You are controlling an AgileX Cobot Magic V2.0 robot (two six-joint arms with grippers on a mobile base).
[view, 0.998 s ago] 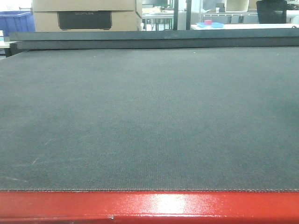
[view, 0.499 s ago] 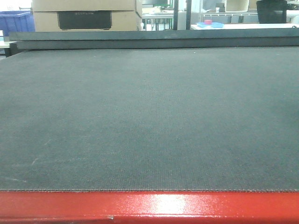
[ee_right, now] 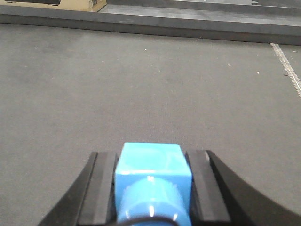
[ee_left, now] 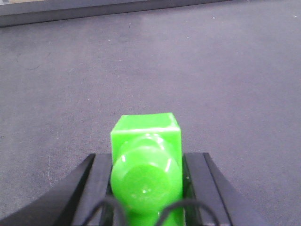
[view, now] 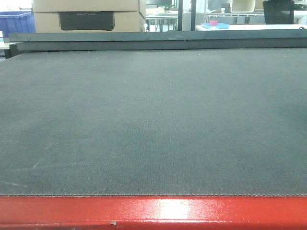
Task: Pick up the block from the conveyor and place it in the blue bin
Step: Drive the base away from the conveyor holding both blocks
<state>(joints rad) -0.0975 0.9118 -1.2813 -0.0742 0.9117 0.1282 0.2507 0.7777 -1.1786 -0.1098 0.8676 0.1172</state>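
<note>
The blue block (ee_right: pixel 152 165), a bright blue cube whose round stud faces the camera, is clamped between the black fingers of my right gripper (ee_right: pixel 151 155), which is shut on it above the dark grey conveyor (ee_right: pixel 141 84). My left gripper (ee_left: pixel 148 157) is shut on a green block (ee_left: pixel 146 134) of the same shape, also over the belt. In the front view the conveyor (view: pixel 153 120) carries no block, and neither gripper shows there. A blue bin (view: pixel 17 21) stands far back on the left.
A glossy red frame (view: pixel 153 211) edges the belt's near side. A dark rail (view: pixel 153 40) runs along the far side, with a cardboard box (view: pixel 88 14) behind it. A blue tray (view: pixel 216 25) lies on a far table.
</note>
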